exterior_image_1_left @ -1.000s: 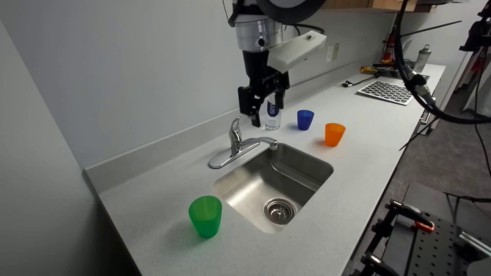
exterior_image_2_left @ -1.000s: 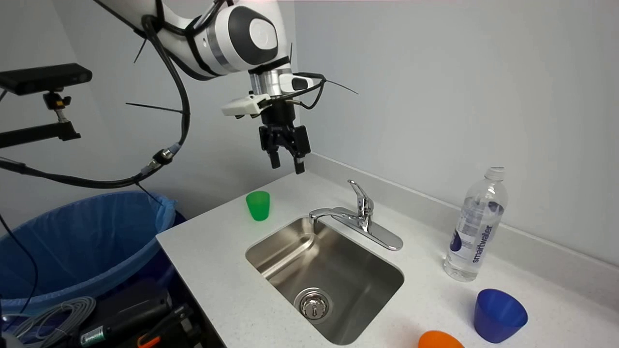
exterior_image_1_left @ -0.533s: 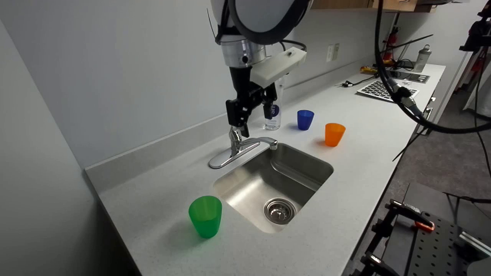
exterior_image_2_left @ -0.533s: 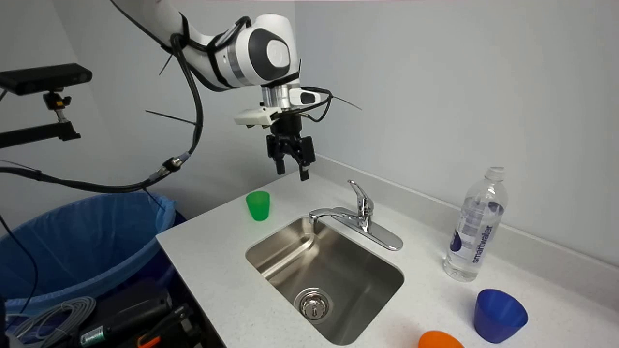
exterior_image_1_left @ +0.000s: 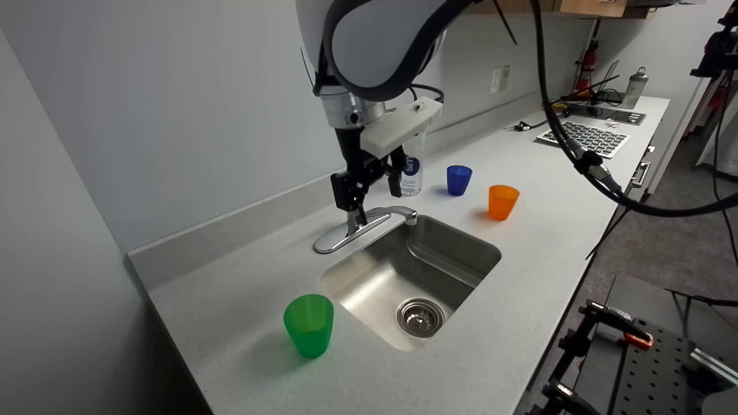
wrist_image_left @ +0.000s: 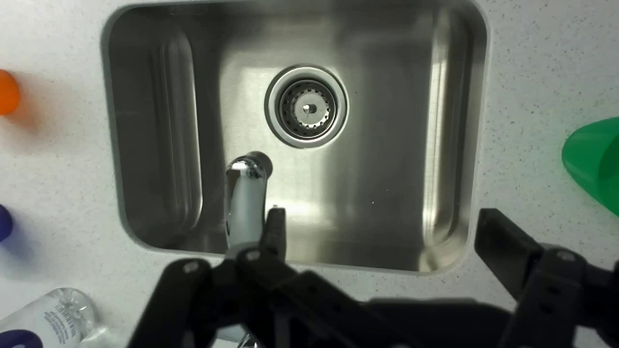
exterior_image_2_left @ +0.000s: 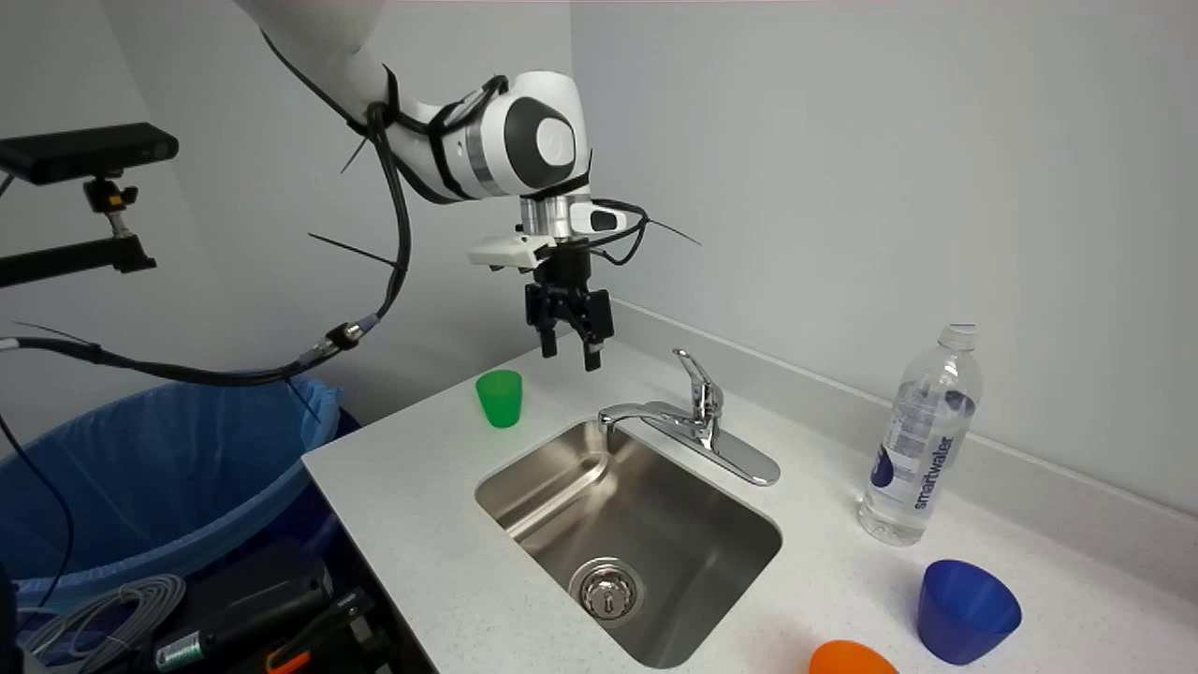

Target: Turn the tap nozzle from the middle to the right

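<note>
The tap nozzle (exterior_image_1_left: 402,211) is a slim curved chrome spout reaching over the sink; it also shows in an exterior view (exterior_image_2_left: 632,410) and in the wrist view (wrist_image_left: 246,205). My gripper (exterior_image_1_left: 378,207) is open, pointing down, with nothing between its fingers. In an exterior view the gripper (exterior_image_2_left: 571,358) hangs above the counter on the green cup's side of the nozzle, higher than the spout. In the wrist view the gripper (wrist_image_left: 382,212) has its left finger just right of the nozzle in the picture; contact is not visible. The lever handle (exterior_image_2_left: 702,386) is hidden behind the gripper in an exterior view.
The steel sink (exterior_image_2_left: 767,534) lies under the nozzle. A green cup (exterior_image_2_left: 500,398) stands beside it. A water bottle (exterior_image_2_left: 922,435), blue cup (exterior_image_2_left: 967,610) and orange cup (exterior_image_1_left: 503,202) stand at its other side. A wall (exterior_image_2_left: 842,187) rises behind the faucet.
The gripper has come down towards the counter, moving left in an exterior view and slightly right in an exterior view. It stays open. The nozzle has not moved.
</note>
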`<state>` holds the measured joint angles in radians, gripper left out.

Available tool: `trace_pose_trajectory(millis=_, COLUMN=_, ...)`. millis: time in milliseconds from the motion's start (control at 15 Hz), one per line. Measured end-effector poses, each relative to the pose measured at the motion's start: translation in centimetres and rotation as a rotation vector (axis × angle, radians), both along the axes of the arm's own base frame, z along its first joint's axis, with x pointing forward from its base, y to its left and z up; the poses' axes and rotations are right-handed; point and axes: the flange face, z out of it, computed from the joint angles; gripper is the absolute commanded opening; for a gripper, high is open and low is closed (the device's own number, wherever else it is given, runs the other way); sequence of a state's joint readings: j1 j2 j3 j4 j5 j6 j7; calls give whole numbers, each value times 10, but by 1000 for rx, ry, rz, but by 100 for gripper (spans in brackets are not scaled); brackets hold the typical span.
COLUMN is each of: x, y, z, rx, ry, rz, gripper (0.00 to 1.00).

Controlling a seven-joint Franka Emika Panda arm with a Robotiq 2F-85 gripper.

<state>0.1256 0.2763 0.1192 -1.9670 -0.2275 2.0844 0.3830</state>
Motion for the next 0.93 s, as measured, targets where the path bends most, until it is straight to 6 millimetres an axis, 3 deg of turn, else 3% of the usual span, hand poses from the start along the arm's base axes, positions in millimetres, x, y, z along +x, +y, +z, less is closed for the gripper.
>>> trace_pose_trajectory(millis=933, x=21, y=-2, z=-50, rx=-29, ry=48, rz=-39, gripper=100)
